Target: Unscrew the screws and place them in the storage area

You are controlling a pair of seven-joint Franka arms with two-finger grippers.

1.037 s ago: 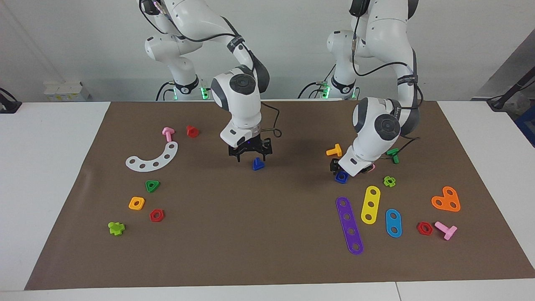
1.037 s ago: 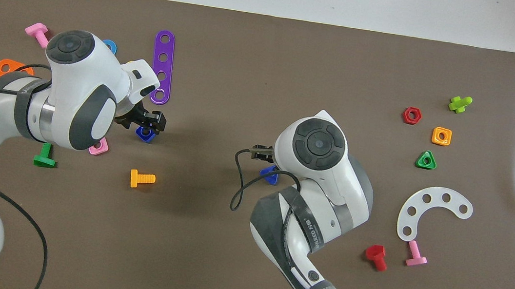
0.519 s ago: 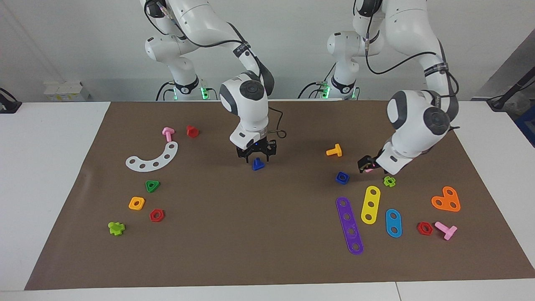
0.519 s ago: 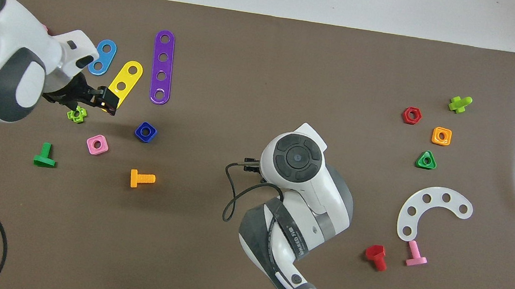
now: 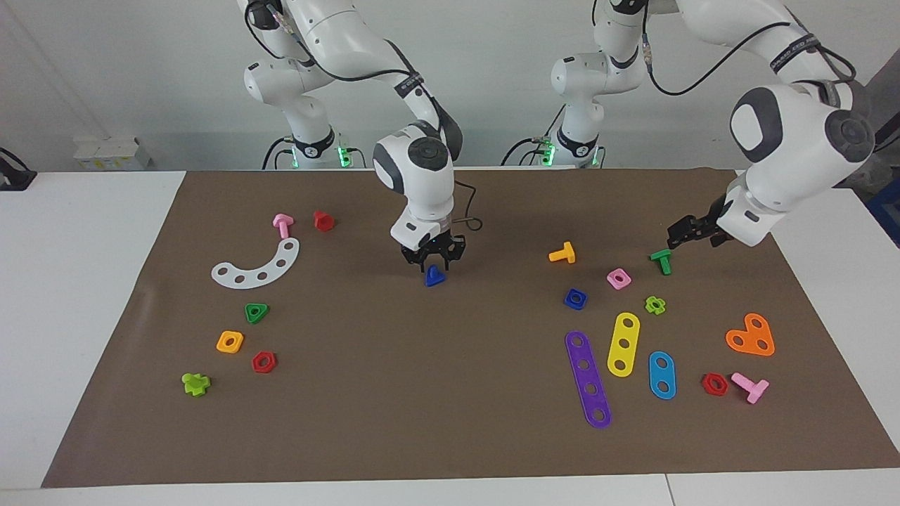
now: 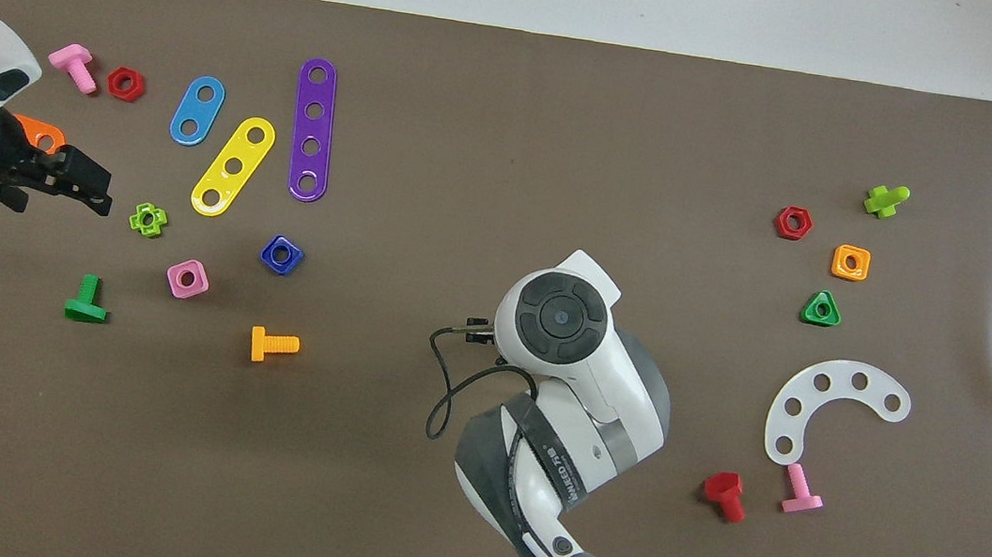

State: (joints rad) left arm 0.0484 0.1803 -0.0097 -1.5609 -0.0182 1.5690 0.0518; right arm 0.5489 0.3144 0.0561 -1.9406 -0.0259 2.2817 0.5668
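Note:
The blue screw [image 5: 434,276] with a triangular head lies on the brown mat [image 5: 422,407] near the middle. My right gripper [image 5: 434,262] sits low directly over it, and the screw pokes out beneath it. In the overhead view the right arm's hand hides the screw. My left gripper [image 5: 680,235] [image 6: 95,190] hangs open and empty in the air toward the left arm's end, over the mat by the green screw [image 5: 661,260]. The storage area is unmarked bare mat.
A blue square nut [image 5: 575,299], pink nut [image 5: 619,278], orange screw [image 5: 562,253] and purple [image 5: 588,379], yellow [image 5: 623,344] and blue strips [image 5: 661,374] lie toward the left arm's end. A white arc [image 5: 256,266] and several nuts lie toward the right arm's end.
My left gripper left the blue square nut on the mat, rose and swung out toward the left arm's end. My right gripper settled lower over the blue screw.

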